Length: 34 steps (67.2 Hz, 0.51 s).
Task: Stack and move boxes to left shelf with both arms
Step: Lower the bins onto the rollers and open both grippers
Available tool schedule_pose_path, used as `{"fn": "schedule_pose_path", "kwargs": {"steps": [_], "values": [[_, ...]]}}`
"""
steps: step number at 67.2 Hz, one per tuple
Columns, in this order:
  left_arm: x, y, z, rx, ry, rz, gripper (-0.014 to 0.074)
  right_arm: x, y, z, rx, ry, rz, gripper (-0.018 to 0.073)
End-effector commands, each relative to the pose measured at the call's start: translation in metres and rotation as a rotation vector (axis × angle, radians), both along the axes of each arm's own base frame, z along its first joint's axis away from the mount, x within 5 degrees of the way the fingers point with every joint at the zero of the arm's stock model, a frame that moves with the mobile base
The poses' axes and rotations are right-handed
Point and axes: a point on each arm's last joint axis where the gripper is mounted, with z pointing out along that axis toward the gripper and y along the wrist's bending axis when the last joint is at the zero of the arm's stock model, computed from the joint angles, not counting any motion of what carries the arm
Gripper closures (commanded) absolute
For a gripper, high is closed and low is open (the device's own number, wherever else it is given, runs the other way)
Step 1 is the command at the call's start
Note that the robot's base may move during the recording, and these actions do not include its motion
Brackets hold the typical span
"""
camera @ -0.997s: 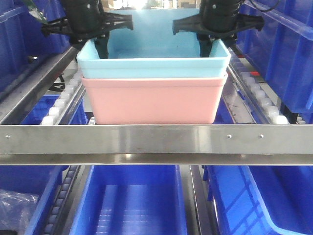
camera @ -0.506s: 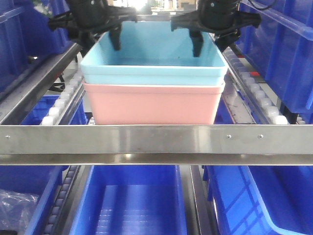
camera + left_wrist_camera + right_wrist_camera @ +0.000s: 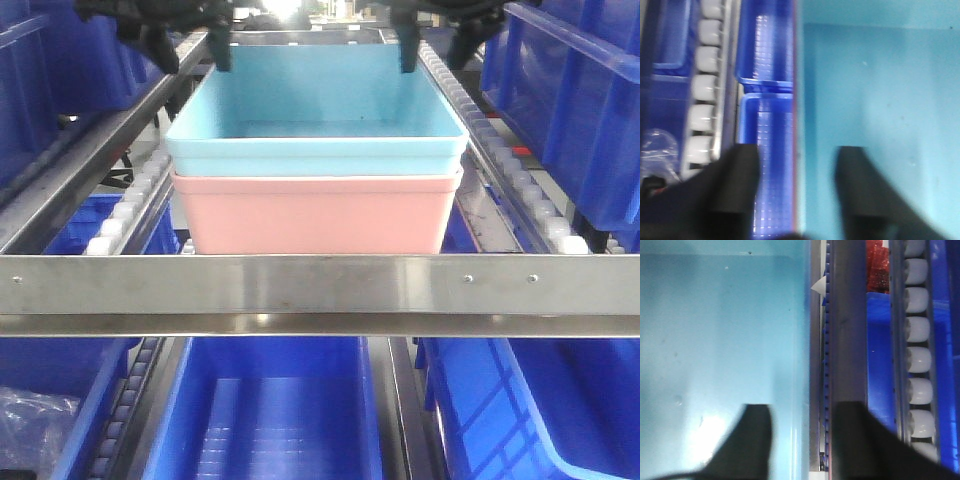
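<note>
The light blue box point(image 3: 315, 125) sits nested in the pink box point(image 3: 315, 215). The stack rests on the centre shelf between its roller rails point(image 3: 125, 210), just behind the steel front bar point(image 3: 320, 285). My left gripper point(image 3: 190, 45) hangs open above the stack's back left rim, touching nothing. At the back right rim my right gripper point(image 3: 432, 45) is open too and clear of the box. In the left wrist view the left gripper point(image 3: 797, 150) straddles the blue box's point(image 3: 875, 100) left wall from above. The right gripper point(image 3: 805, 407) straddles the right wall of the blue box point(image 3: 720, 330).
Dark blue ribbed bins point(image 3: 580, 110) line both sides, and more bins point(image 3: 270, 420) sit on the level below. A crumpled plastic bag point(image 3: 30, 420) lies at lower left. White rollers point(image 3: 917, 360) run along the right rail, with something red point(image 3: 877, 265) beyond it.
Both grippers have risen up and back, out of the blue box and off its side walls. The blue box has settled level in the pink one. The stack stays on the shelf.
</note>
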Motion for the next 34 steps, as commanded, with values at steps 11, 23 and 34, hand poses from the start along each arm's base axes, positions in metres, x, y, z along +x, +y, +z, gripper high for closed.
{"fn": "schedule_pose_path", "kwargs": {"steps": [11, 23, 34], "values": [[-0.010, 0.009, 0.048, -0.004, -0.153, -0.008, 0.0603, -0.013, -0.006, 0.052, 0.024, -0.155, 0.015, 0.0482], [-0.010, 0.015, 0.045, 0.013, -0.112, 0.019, 0.0603, -0.014, -0.009, 0.052, 0.015, -0.138, 0.005, 0.0515], [-0.017, 0.017, 0.058, -0.032, -0.141, 0.010, 0.0601, -0.021, 0.008, 0.053, 0.015, -0.145, 0.048, 0.0511]]}}
